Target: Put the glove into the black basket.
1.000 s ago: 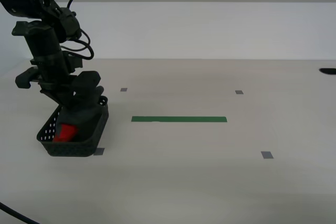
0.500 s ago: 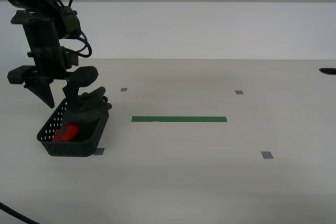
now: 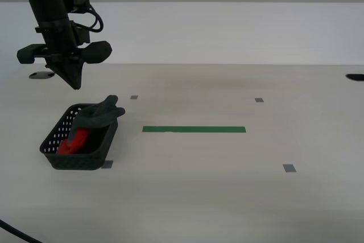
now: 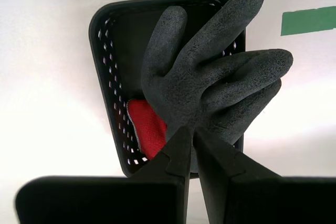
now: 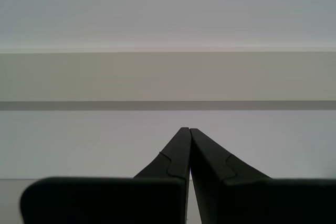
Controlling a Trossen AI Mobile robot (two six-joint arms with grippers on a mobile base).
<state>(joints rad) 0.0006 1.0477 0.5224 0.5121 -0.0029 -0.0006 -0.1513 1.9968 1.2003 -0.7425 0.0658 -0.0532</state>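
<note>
The glove (image 3: pixel 101 112) lies in the black basket (image 3: pixel 79 161) at the exterior view's left. Its red cuff (image 3: pixel 75 140) is down inside and its dark grey fingers stick up over the far rim. My second gripper (image 3: pixel 73 82) hangs shut and empty above the basket, clear of the glove. The second wrist view looks down on the glove (image 4: pixel 210 87), its red cuff (image 4: pixel 147 125) and the basket (image 4: pixel 101 72) past the closed tips of my second gripper (image 4: pixel 190 129). My first gripper (image 5: pixel 188 129) is shut and empty, facing a pale wall.
A green tape strip (image 3: pixel 194 130) lies on the white table to the right of the basket. Small grey tape squares (image 3: pixel 289 168) mark the tabletop. A dark object (image 3: pixel 355 77) shows at the exterior view's right edge. A white wall runs behind the table.
My second gripper has risen out of the basket, opened on the way and closed again. The glove stays in the basket, its fingers now uncovered.
</note>
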